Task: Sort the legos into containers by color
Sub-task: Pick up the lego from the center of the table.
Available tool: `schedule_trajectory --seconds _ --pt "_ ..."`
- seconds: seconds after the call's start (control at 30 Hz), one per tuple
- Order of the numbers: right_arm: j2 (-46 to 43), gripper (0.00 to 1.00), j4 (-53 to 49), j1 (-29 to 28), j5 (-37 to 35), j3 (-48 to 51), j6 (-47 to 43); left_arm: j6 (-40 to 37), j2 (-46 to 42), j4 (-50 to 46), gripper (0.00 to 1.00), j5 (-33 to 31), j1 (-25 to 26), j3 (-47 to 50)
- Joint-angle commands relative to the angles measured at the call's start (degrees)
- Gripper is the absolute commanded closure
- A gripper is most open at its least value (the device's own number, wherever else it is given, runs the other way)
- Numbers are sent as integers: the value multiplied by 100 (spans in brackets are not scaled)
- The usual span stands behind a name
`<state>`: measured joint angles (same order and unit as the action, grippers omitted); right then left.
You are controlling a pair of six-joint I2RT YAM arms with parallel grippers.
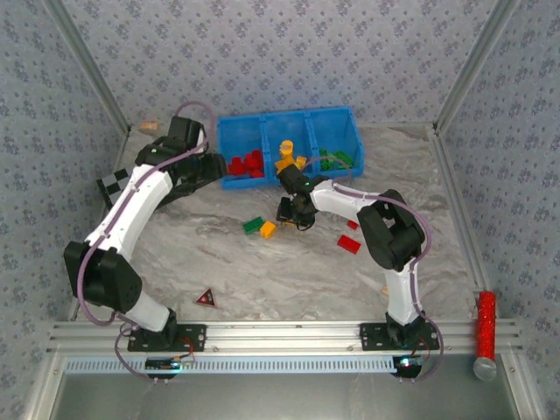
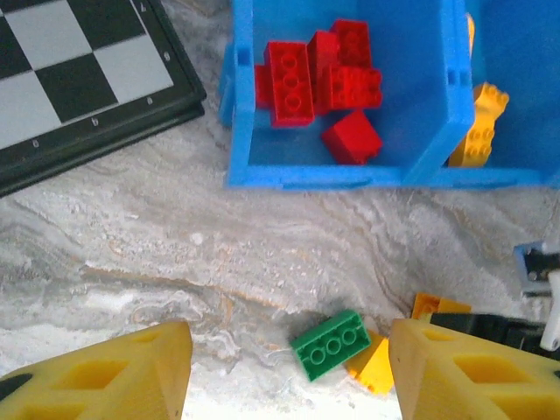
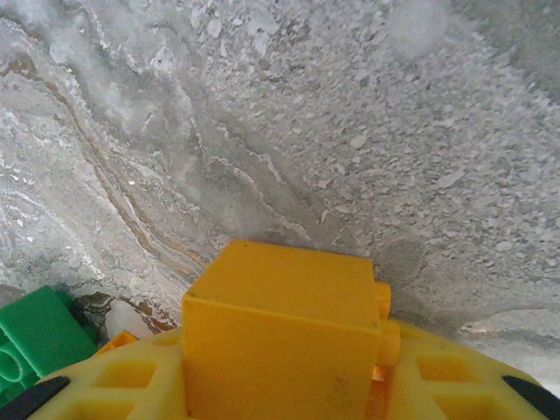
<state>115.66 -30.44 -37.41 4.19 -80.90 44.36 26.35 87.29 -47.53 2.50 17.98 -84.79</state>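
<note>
Jaws on your right gripper [image 1: 291,210] clamp a yellow brick [image 3: 280,337] (left gripper [image 2: 284,381] hangs open, empty), and the middle bin [image 1: 296,131] of the blue tray [image 1: 262,117] lies just beyond it.

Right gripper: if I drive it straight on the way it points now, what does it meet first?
Bare table, it seems: the right gripper points at open marbled surface, and the yellow brick it grips would touch first. The green brick lies off to the side.

Checkered board [image 2: 79,79] and red triangle [image 1: 206,298] lie on marbled table [image 1: 262,271].
</note>
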Motion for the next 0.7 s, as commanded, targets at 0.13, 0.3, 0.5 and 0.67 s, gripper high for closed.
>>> schedule_trajectory --seconds 0.13,0.3,0.5,0.67 --pt "-316 66 -1026 205 -939 -8 -1002 276 -672 -476 38 20 646 978" --pt "-672 67 -1394 334 -1289 -437 -1804 1167 -1053 -172 38 303 1257 1640" --pt "-442 67 -1559 607 -1403 -1587 -2580 2010 -1320 408 37 342 2139 2296" --pt "360 67 -1563 755 -1410 -2942 -3191 2555 -1191 1270 33 124 3139 2458"
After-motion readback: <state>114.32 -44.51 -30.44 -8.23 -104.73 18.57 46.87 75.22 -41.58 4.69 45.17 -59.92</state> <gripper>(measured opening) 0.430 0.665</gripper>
